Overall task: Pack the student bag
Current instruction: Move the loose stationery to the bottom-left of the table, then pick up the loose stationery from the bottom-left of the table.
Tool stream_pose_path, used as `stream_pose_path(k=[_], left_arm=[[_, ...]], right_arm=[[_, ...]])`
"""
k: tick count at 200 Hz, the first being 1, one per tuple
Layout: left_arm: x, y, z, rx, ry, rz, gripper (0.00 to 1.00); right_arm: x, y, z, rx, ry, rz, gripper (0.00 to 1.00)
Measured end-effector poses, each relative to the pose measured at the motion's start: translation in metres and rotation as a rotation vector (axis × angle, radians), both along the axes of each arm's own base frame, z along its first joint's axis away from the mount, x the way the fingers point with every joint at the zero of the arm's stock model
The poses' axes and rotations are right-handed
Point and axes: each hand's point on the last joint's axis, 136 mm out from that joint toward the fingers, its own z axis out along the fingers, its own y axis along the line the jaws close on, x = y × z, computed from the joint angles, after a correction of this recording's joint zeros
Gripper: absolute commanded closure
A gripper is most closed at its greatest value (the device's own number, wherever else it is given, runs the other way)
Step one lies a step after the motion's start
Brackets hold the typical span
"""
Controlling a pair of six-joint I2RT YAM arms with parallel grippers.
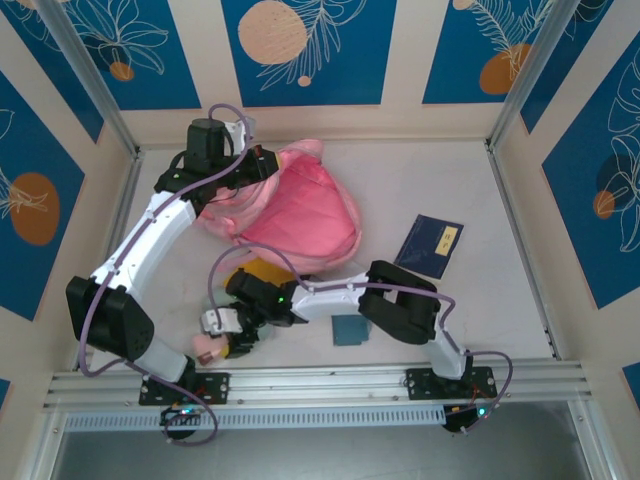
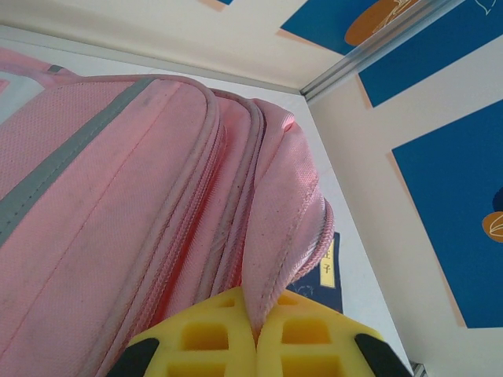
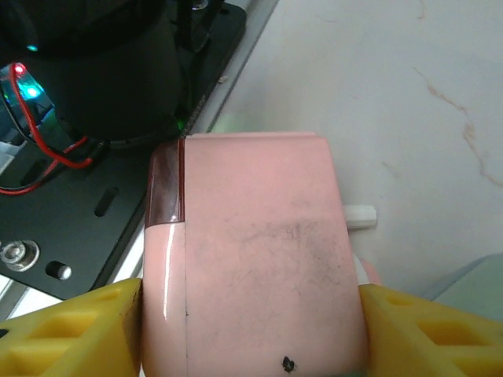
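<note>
The student bag [image 1: 300, 215] is a big pink fabric backpack lying at the back left of the table. My left gripper [image 1: 260, 162] is at its upper left edge. In the left wrist view the yellow fingers [image 2: 212, 334] are shut on a fold of the bag's pink zipper edge [image 2: 275, 259]. My right gripper [image 1: 220, 335] reaches to the near left, close to the left arm's base. Its yellow fingers [image 3: 86, 322] press on both sides of a smooth pink box-shaped case [image 3: 251, 243] with a dark red band, which rests on the table.
A dark blue book [image 1: 430, 244] with a yellow label lies right of the bag. A small grey-blue square [image 1: 349, 330] sits near the right arm's elbow. A yellow object [image 1: 255, 272] lies partly under the right forearm. The left arm's black base [image 3: 102, 71] and the metal rail stand just beside the pink case.
</note>
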Motion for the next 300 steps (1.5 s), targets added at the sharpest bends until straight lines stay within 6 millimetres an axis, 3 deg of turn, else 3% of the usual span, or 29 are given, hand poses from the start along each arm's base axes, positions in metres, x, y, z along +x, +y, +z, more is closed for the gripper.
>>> stream_pose_path(k=[28,59,97,125,175,227,300], left_arm=[[0.000,0.000,0.000,0.000,0.000,0.000,1.00],[0.001,0.000,0.000,-0.001,-0.004,0.000,1.00],[0.001,0.000,0.000,-0.001,-0.005,0.000,1.00],[0.001,0.000,0.000,-0.001,-0.004,0.000,1.00],[0.001,0.000,0.000,-0.001,-0.004,0.000,1.00],[0.002,-0.001,-0.001,-0.002,-0.002,-0.003,1.00],[0.002,-0.001,-0.001,-0.003,-0.005,-0.003,1.00]], right_arm=[[0.005,-0.019,0.000,-0.022,-0.012,-0.064,0.39],[0.002,-0.040,-0.001,-0.062,0.003,-0.098,0.20],[-0.001,-0.044,-0.002,-0.074,-0.030,-0.080,0.00],[0.001,-0.041,0.004,-0.069,-0.050,-0.063,0.01],[0.007,-0.018,0.030,-0.013,-0.047,-0.017,0.05],[-0.006,-0.024,0.000,-0.084,-0.010,0.013,0.05],[-0.008,-0.019,-0.009,-0.085,-0.012,-0.007,0.17]])
